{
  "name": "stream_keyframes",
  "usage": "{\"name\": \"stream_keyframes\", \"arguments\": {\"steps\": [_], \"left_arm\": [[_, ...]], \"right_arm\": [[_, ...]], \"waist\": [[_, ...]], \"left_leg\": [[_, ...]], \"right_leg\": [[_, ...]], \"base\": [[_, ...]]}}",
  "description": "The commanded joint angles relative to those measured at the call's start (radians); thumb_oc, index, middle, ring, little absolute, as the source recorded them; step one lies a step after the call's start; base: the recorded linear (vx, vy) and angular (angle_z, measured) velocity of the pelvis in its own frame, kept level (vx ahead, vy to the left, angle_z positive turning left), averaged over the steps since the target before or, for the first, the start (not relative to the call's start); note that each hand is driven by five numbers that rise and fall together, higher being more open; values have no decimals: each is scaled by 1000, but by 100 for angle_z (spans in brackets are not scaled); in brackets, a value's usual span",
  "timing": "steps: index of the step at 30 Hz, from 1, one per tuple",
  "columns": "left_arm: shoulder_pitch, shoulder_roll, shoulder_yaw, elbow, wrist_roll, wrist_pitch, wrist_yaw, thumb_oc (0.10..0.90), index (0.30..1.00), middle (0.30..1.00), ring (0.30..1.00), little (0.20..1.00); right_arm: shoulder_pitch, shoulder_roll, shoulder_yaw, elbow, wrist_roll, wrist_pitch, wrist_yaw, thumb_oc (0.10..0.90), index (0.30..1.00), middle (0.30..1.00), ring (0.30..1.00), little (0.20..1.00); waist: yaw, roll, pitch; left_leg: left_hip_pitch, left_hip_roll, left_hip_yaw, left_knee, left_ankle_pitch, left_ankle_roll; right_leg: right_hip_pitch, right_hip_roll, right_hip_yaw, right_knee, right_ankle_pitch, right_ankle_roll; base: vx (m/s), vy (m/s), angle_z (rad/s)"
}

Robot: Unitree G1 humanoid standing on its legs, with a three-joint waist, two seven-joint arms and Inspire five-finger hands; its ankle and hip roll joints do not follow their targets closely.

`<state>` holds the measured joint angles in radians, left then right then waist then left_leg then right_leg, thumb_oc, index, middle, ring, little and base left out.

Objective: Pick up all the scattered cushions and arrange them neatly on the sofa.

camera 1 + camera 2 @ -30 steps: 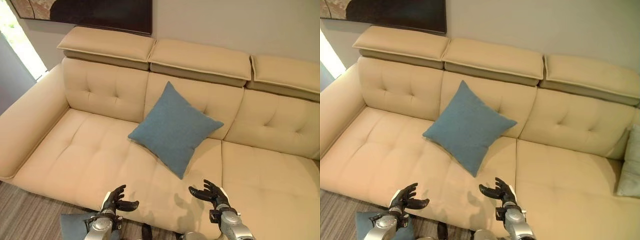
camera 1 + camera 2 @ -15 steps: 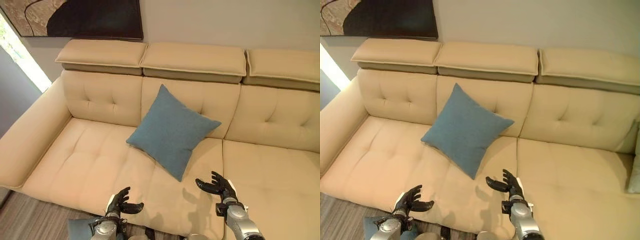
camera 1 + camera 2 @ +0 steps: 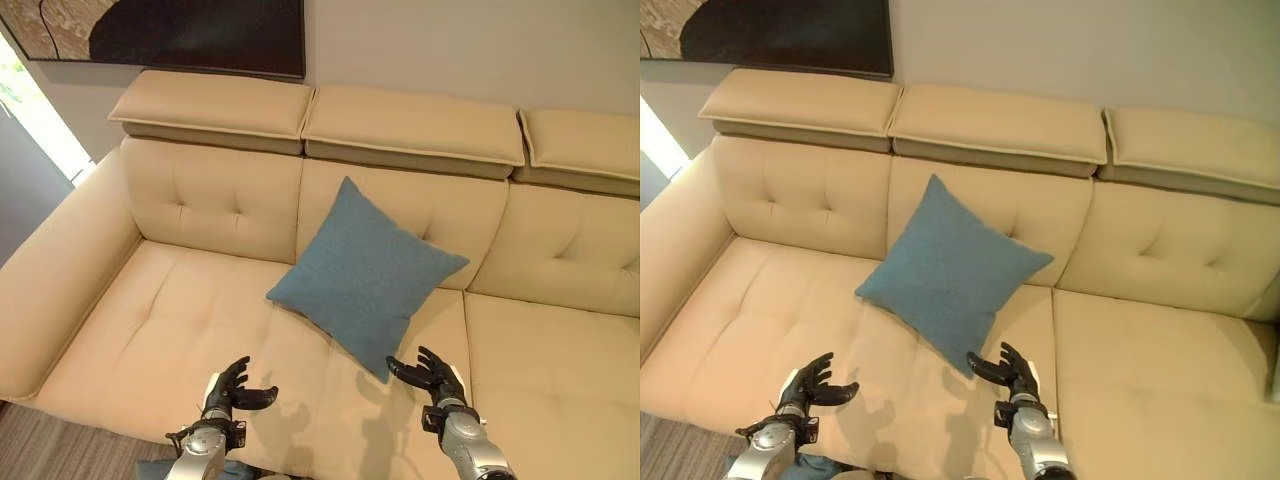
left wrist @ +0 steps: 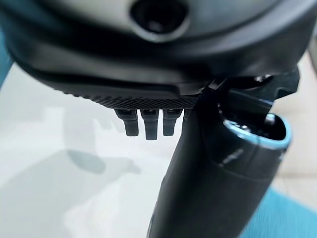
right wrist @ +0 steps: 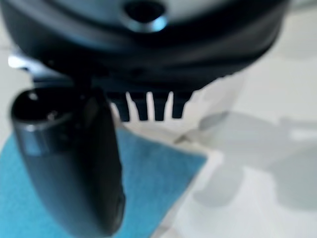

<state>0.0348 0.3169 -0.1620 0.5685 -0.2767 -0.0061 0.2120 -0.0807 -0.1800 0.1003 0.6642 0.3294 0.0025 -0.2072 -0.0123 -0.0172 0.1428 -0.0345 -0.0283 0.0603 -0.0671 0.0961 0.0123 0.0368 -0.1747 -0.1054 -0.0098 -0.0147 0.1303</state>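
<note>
Left eye view: blue cushion (image 3: 365, 275) propped on sofa (image 3: 190, 320) backrest, corner-down. My left hand (image 3: 232, 388), right hand (image 3: 428, 373) both spread, empty. Another cushion on floor (image 3: 160, 470) probably left.

The wide beige sofa (image 3: 200, 330) is matt, smooth button-tufted upholstery with piped headrests. The square blue cushion (image 3: 365, 275) is finely woven, slightly rough cloth. The dark framed wall picture (image 3: 180, 30) looks faintly glossy.

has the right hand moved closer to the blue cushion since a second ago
Yes. The right hand now sits just beside the lower corner of the blue cushion on the sofa; earlier a clear gap of seat separated them.
</note>
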Motion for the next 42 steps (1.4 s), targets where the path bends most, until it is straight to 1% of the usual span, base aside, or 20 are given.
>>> {"name": "stream_keyframes", "arguments": {"steps": [1,4,8,9,10,13,14,15,19,20,25,30,33,34,35,36,37,39,40,42], "left_arm": [[-62,23,50,-107,-22,-107,72,800,900,900,900,900],[-162,51,67,-118,-25,-134,131,800,900,900,900,900],[-228,75,62,-117,-13,-144,159,800,900,900,900,900],[-316,96,48,-102,-12,-153,180,800,900,900,900,900],[-319,97,48,-100,-12,-153,180,800,900,900,900,900],[-475,141,-5,-38,-5,-160,199,800,900,900,900,900],[-477,141,-5,-37,-5,-160,199,800,900,900,900,900],[-556,166,-18,6,-22,-167,213,800,900,900,900,900],[-677,206,-53,64,-44,-174,220,800,900,900,900,900],[-759,234,-82,96,-57,-179,221,800,900,900,900,900],[-918,274,-137,183,-74,-176,221,800,900,900,900,900],[-1021,266,-185,203,-76,-174,221,800,900,900,900,900],[-1039,221,-211,207,-127,-187,186,800,900,900,900,900],[-1041,200,-220,208,-157,-194,165,800,900,900,900,900],[-1059,176,-240,198,-203,-204,121,649,674,674,674,674],[-1062,169,-244,199,-221,-205,103,587,580,580,580,580],[-1048,161,-245,180,-255,-207,64,400,300,300,300,300],[-1019,154,-241,148,-269,-208,41,400,300,300,300,300],[-985,147,-238,119,-265,-202,24,400,300,300,300,300],[-937,144,-237,70,-252,-194,-6,400,300,300,300,300]], "right_arm": [[-85,-36,-53,-36,4,-86,-92,800,900,900,900,900],[-154,-45,-33,-50,-26,-93,-137,800,900,900,900,900],[-199,-46,-24,-64,-34,-101,-161,800,900,900,900,900],[-254,-47,1,-57,-32,-104,-169,800,900,900,900,900],[-256,-47,0,-56,-31,-104,-169,800,900,900,900,900],[-366,-51,36,-2,-2,-112,-180,800,900,900,900,900],[-367,-51,36,-1,-2,-113,-180,800,900,900,900,900],[-431,-62,49,37,20,-116,-189,800,900,900,900,900],[-535,-82,64,94,52,-121,-195,800,900,900,900,900],[-600,-102,74,125,67,-121,-197,800,900,900,900,900],[-708,-114,90,173,112,-130,-204,800,900,900,900,900],[-784,-86,126,191,168,-142,-190,800,900,900,900,900],[-810,-54,166,199,222,-148,-148,800,900,900,900,900],[-821,-52,182,198,237,-149,-127,800,900,900,900,900],[-849,-55,224,186,274,-146,-81,584,575,575,575,575],[-857,-57,241,176,283,-145,-64,525,488,488,488,488],[-856,-64,271,137,291,-144,-22,400,300,300,300,300],[-835,-68,284,91,281,-144,7,400,300,300,300,300],[-802,-80,294,34,259,-138,32,400,300,300,300,300],[-734,-93,289,-48,238,-136,64,400,300,300,300,300]], "waist": [[0,-6,-30],[-12,6,-17],[-23,13,-2],[-30,18,19],[-30,18,18],[-38,27,61],[-38,27,61],[-38,32,73],[-38,38,91],[-38,40,104],[-39,44,126],[-40,30,138],[-37,17,137],[-33,16,131],[-34,7,131],[-35,2,130],[-36,-8,131],[-36,-15,128],[-41,-29,129],[-45,-32,126]], "left_leg": [[-50,24,11,124,-195,-14],[-91,21,35,133,-202,-6],[-136,19,49,139,-200,-3],[-203,18,56,148,-191,-2],[-207,18,56,149,-191,-2],[-299,9,53,174,-178,-1],[-301,9,53,175,-178,-1],[-343,7,51,184,-168,-5],[-392,5,46,190,-156,-8],[-422,4,43,195,-148,-10],[-471,-1,30,201,-138,-12],[-511,-5,29,224,-146,-16],[-529,-4,34,250,-158,-18],[-522,0,26,257,-192,-23],[-535,3,32,278,-198,-26],[-539,6,33,283,-200,-27],[-539,12,36,294,-203,-28],[-534,17,39,298,-207,-29],[-529,17,52,293,-179,-25],[-493,20,55,277,-178,-28]], "right_leg": [[-34,-5,-6,72,-64,5],[-89,-13,17,57,-39,14],[-141,-13,32,49,-18,16],[-212,-12,48,50,-1,14],[-216,-12,48,51,-1,14],[-319,-11,62,74,20,10],[-321,-11,62,75,19,10],[-360,-15,60,82,25,8],[-420,-16,60,96,32,8],[-453,-19,60,106,37,10],[-508,-25,58,126,40,10],[-538,-25,64,107,66,13],[-546,-20,72,84,81,13],[-535,-15,77,77,62,18],[-541,-11,79,67,71,18],[-542,-9,79,62,72,19],[-538,-4,80,54,73,19],[-530,0,80,45,74,21],[-524,-4,79,42,93,17],[-493,-2,75,36,87,16]], "base": [[57,67,-17],[-1,82,-35],[-57,47,-26],[-129,59,-28],[-157,71,-31],[-102,28,-13],[-73,29,-4],[-59,23,-3],[-38,24,-1],[-35,23,0],[-12,19,1],[2,19,-1],[47,23,-3],[110,21,-3],[106,11,-4],[14,1,-6],[15,-5,-8],[-32,-14,-15],[-78,-43,-14],[-32,-42,-4]]}}
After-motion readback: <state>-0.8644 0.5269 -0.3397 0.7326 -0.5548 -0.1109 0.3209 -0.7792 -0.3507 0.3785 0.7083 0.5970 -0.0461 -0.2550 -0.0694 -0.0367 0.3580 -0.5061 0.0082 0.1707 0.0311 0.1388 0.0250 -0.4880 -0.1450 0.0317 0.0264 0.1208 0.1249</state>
